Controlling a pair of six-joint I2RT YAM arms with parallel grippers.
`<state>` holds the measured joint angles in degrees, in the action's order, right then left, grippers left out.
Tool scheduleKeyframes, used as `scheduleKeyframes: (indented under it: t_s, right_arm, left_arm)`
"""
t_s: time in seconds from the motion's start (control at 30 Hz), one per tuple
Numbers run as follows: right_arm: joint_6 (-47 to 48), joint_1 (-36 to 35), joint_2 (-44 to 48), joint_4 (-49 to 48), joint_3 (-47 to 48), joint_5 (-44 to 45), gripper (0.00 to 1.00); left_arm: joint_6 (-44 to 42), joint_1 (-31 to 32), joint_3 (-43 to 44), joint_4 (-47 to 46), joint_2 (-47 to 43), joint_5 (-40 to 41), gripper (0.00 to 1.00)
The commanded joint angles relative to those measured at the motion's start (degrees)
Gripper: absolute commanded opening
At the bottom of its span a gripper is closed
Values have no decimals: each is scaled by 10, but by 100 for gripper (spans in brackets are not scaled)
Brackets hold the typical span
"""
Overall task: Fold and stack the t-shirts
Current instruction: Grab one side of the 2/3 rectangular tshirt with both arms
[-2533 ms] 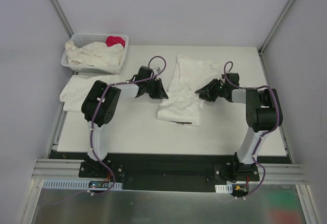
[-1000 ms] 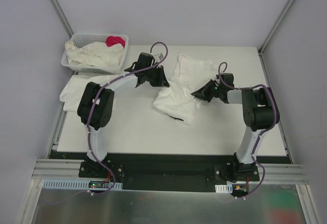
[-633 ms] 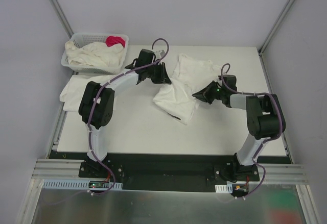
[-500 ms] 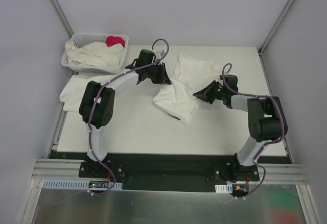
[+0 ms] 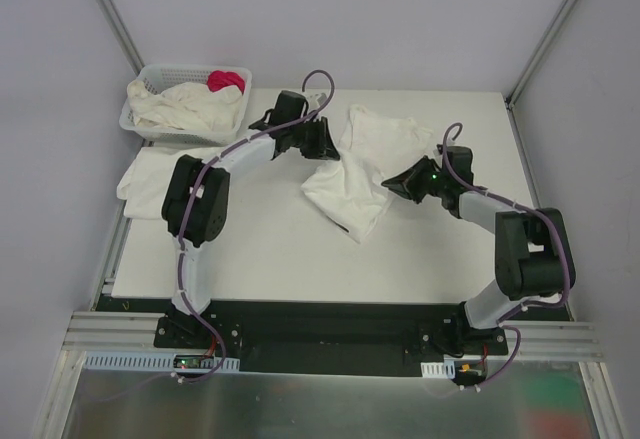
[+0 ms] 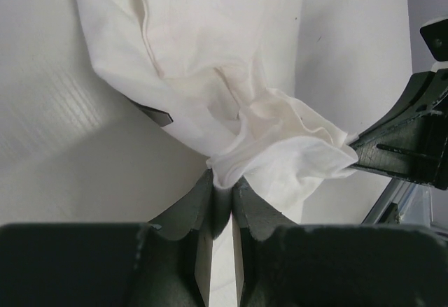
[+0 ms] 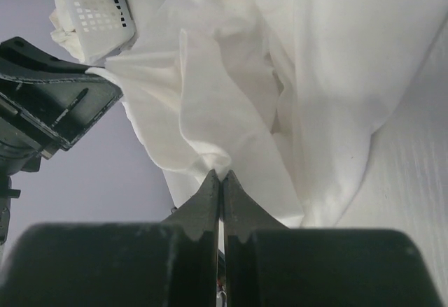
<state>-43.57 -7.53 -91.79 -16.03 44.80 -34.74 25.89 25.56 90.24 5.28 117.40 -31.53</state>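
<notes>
- One t-shirt (image 5: 362, 159) lay in the middle of the table (image 5: 260, 249), half gathered, with its near part drawn up between my two arms.
- My left gripper (image 6: 220, 181) was pinched tight on a bunched corner of it, and my right gripper (image 7: 222, 175) was clamped on a fold at the opposite side.
- One folded shirt (image 5: 150, 171) sat at the table's left edge, just in front of the basket (image 5: 140, 124).
- I judged the job early: this fold was unfinished, and more crumpled shirts (image 5: 185, 107) waited in the basket.
</notes>
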Motion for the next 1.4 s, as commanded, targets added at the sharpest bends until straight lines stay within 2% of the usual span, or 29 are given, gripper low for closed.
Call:
scheduleKeyframes:
  t_s: [0.0,0.33,0.9,1.37]
  right_arm:
    - [19,3,38,17,-8,16,1]
    - [27,3,67,43,-12,35,1]
    - [23,-14,63,31,-20,52,1]
    - [25,24,18,29,-23,70,1]
  left_arm:
    - [-15,5,52,-11,22,-29,12]
    - [-18,5,115,3,61,-54,14]
    - [-28,5,57,8,5,-64,16]
    - [-22,5,167,9,127,-135,18]
